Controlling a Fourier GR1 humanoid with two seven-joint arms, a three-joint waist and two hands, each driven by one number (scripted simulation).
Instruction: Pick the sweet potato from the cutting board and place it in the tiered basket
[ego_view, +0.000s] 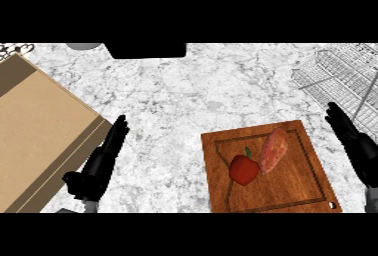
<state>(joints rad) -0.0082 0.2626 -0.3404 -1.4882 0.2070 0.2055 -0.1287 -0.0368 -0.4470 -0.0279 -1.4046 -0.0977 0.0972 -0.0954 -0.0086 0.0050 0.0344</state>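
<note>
The long pinkish-orange sweet potato (272, 149) lies on the brown wooden cutting board (295, 190), near its upper middle, touching a red bell pepper just to its left. The board's lower edge is cut off by the view. At the upper right, the grey wire tiered basket (341, 75) runs out of view, well apart from the board. The right hand (353, 140) shows at the right edge, fingers straight, holding nothing. The left hand (103, 160) rests with fingers straight on the white marble counter (192, 95), beside a tan box (37, 130).
</note>
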